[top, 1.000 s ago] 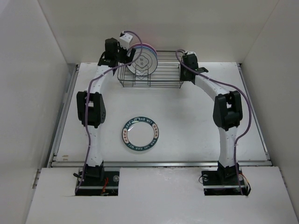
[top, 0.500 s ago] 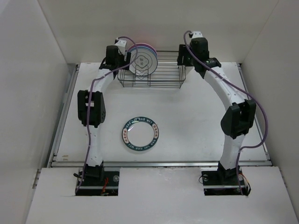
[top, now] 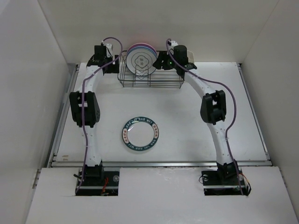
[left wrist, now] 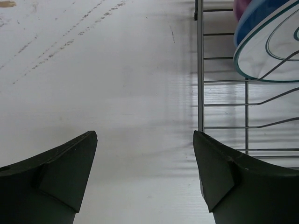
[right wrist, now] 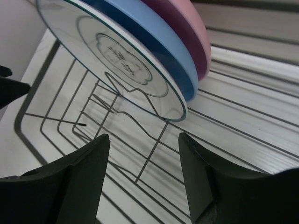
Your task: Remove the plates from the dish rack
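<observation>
- White tabletop inside pale walls carries the dish rack at its far edge. The rack has not shifted over the last second.
- Three plates stand on edge in the rack's left half, unmoved. The white plate with a dark rim is in front, the blue plate sits close behind it, and the pink plate is at the back.
- The teal lettered plate lies flat on the table, well apart from the rack, exactly where it lay a second ago. By that count one plate of four is out.
- The right gripper has changed most. A second ago it hung at the rack's right end; now it has swung in over the wire basket to just beside the white plate's face. Its fingers have gone from nearly together to apart, with only rack wires showing between them.
- The left gripper has gone the other way, from close against the plates out past the rack's left edge. Its fingers stand apart over bare table and hold nothing.
- Judging from this, the arms seem to be trading roles: the right one looks set to take the white plate next, and the left is giving it room. No plate is gripped yet.
</observation>
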Controlling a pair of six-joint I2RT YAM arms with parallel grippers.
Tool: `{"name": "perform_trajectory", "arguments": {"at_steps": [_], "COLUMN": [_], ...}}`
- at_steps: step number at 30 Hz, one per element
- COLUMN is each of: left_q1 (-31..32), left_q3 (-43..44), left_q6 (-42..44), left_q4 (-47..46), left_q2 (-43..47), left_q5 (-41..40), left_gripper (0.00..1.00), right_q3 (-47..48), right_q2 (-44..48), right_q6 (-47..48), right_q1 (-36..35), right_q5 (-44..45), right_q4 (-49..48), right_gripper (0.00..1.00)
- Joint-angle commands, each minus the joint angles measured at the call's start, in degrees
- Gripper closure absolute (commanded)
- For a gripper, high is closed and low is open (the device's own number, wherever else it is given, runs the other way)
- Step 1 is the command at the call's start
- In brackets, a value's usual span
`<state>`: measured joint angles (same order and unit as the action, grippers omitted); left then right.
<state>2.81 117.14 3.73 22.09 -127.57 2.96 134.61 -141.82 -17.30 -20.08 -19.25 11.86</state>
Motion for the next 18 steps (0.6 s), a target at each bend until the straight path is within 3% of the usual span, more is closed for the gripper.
{"name": "perform_trajectory", "arguments": {"at_steps": [1,4,6,18], "left_q1": [0.4,0.4,0.4,0.4], "left_q3": [1.4,0.9,0.9,1.4], "left_q6": [-3.5,-4.7,-5.2,-6.9], "left_q4": [0.9,0.2,0.2,1.8], "left_q2": [1.3,0.7,-0.6,-2.3], "left_q5": [4.9,7.2,8.4,14.0], "left_gripper": [0.18,0.20,0.21,0.24], "right_q3": [2.3,5.4,5.9,8.7], "right_q2": [-0.7,-4.7,-6.4,-12.0], "right_q6": [-4.8,-6.6,-8.5,-16.2], "right_q1": [-0.3,-0.3,-0.3,-0.3], "right_q5": [1.5,1.4,1.4,5.4], "right_q4": [-11.1,-12.3,-15.5,-20.1], "right_gripper": [0.34,0.41,0.54,0.54]}}
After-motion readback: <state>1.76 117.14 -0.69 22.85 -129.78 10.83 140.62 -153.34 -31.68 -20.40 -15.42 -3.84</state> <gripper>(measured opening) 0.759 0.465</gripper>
